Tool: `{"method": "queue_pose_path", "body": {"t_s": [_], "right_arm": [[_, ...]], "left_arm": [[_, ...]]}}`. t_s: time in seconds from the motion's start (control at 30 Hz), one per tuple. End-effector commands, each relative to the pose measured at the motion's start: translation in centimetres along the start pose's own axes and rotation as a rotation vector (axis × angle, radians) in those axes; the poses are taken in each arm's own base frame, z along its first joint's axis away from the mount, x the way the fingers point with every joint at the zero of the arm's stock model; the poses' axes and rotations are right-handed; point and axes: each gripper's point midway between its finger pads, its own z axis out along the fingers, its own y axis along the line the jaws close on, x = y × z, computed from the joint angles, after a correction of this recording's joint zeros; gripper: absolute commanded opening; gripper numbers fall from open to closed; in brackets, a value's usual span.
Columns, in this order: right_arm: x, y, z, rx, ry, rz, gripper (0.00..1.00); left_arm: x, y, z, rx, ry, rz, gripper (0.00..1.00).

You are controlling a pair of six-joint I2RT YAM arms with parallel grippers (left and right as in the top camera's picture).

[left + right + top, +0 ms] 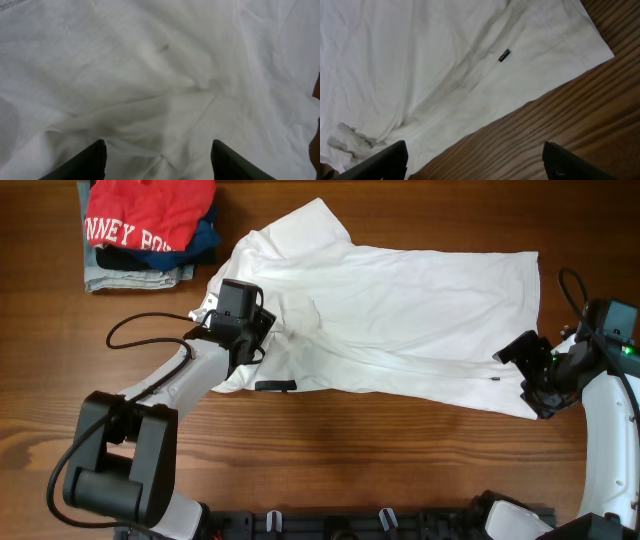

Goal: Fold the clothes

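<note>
The white T-shirt [400, 310] lies spread and wrinkled across the wooden table. It fills the left wrist view [160, 75] and the upper left of the right wrist view [420, 65]. A small dark tag [504, 55] sits near its hem, also in the overhead view [497, 380]. A dark patch [275, 386] shows at its front left edge. My left gripper [262, 332] is open just above the shirt's left part, its fingers [159, 162] apart over the fabric. My right gripper [528, 375] is open at the shirt's right front corner, its fingers [475, 162] over the hem and bare wood.
A stack of folded garments stands at the back left, with a red garment with white lettering [150, 215] on top of navy and pale blue ones [135, 275]. Bare wooden table [380, 450] lies in front of the shirt.
</note>
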Motion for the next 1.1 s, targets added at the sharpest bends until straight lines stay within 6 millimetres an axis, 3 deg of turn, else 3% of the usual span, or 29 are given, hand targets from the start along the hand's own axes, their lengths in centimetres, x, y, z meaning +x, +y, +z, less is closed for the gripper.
{"method": "queue_pose_path", "body": {"t_s": [0.0,0.1,0.23,0.4,0.5,0.6,0.8,1.07], "right_arm": [[0.2,-0.3,0.2,0.016,0.001,-0.022,0.87],[0.2,-0.4,0.2,0.019,0.000,-0.022,0.87],[0.2,-0.4,0.2,0.019,0.000,-0.022,0.87],[0.2,-0.4,0.2,0.019,0.001,-0.026,0.87],[0.3,-0.5,0.2,0.022,0.005,-0.040,0.87],[0.3,-0.4,0.2,0.022,0.004,-0.044,0.87],[0.1,-0.5,0.2,0.027,-0.002,-0.046,0.87],[-0.1,-0.8,0.2,0.045,-0.015,-0.047,0.87]], "left_arm": [[0.4,1.2,1.1,-0.044,0.017,-0.041,0.66],[0.4,1.2,1.2,-0.046,0.016,-0.041,0.66],[-0.3,0.7,1.3,-0.028,-0.021,-0.041,0.54],[-1.0,0.7,1.3,-0.030,-0.058,-0.042,0.20],[-1.4,1.2,1.5,-0.048,-0.083,-0.040,0.05],[-1.4,1.5,2.1,-0.058,-0.089,-0.036,0.04],[-2.6,-0.3,2.0,0.015,-0.135,-0.046,0.04],[-6.7,1.3,1.7,-0.022,-0.245,-0.113,0.04]]}}
